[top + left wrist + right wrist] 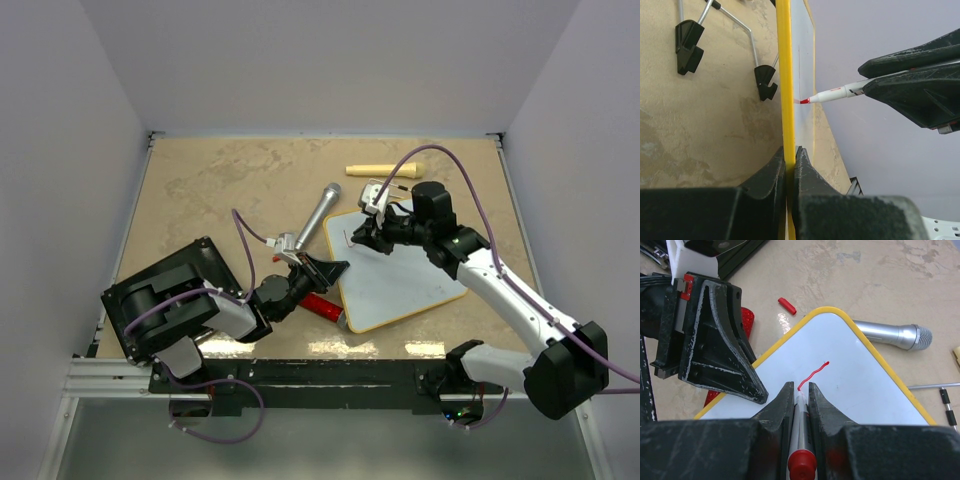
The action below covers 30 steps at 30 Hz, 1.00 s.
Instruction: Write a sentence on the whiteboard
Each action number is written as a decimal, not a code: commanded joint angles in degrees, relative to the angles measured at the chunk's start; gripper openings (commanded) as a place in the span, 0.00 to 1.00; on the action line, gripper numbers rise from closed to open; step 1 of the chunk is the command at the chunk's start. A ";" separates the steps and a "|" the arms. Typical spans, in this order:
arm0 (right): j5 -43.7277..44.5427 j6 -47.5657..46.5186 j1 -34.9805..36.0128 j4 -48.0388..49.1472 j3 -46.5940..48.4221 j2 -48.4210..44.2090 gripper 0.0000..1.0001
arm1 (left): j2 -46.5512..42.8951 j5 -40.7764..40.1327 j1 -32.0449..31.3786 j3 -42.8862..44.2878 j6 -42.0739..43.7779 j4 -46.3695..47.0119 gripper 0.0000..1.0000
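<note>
Your left gripper [790, 152] is clamped on the frame of the whiteboard [400, 285], at its 9 o'clock edge in the top view. Your right gripper [801, 387] pinches a red marker [800, 420], its tip on the board. The sentence [814, 374] is only one short red squiggle. A microphone [318, 215] lies at the board's 11 o'clock.

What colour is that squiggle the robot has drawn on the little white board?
Red: the wavy marker stroke shows best in the right wrist view.
</note>
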 commanded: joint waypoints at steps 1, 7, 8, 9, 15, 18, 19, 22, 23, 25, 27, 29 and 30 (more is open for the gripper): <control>3.62 0.19 0.00 -0.88 2.44 -0.55 0.00 | 0.70 2.31 -1.05 -0.25 8.96 2.20 0.00; 4.24 1.69 0.00 0.18 3.85 -1.70 0.00 | 0.88 2.05 -1.05 -0.60 8.78 2.55 0.00; 4.24 1.69 -0.09 0.27 3.77 -1.61 0.00 | 0.88 2.14 -1.05 -0.60 8.78 2.56 0.00; 4.15 1.69 0.00 0.27 3.50 -1.61 0.00 | 0.88 2.14 -1.05 -0.69 8.78 2.64 0.00; 4.33 1.69 -0.09 0.97 2.71 -0.64 0.00 | 1.15 2.31 -1.05 -0.78 8.69 3.17 0.00; 4.76 2.13 -0.17 1.84 2.71 -0.38 0.00 | 1.32 2.49 -1.05 -0.87 8.69 3.43 0.00; 5.81 2.74 -0.18 2.28 2.62 -0.55 0.00 | 1.41 2.49 -1.05 -0.95 8.69 3.43 0.00; 7.66 3.97 -0.18 3.87 2.27 -0.99 0.00 | 1.32 2.40 -1.05 -0.95 8.69 3.61 0.00; 8.19 4.06 -0.18 4.04 2.18 -0.99 0.00 | 1.41 2.40 -1.05 -1.04 8.69 3.61 0.00; 9.15 4.15 -0.35 3.78 2.10 -0.99 0.00 | 1.32 2.40 -1.05 -1.04 8.69 3.61 0.00; 9.07 3.45 -0.61 2.82 2.27 -0.99 0.00 | 1.23 2.31 -1.05 -1.13 8.78 3.61 0.00; 8.28 2.57 -0.70 0.72 2.53 -0.82 0.00 | 1.15 2.14 -1.05 -1.22 8.69 3.61 0.00; 7.85 1.35 -0.79 -0.08 2.54 -0.82 0.00 | 1.06 2.22 -1.05 -1.22 8.78 3.61 0.00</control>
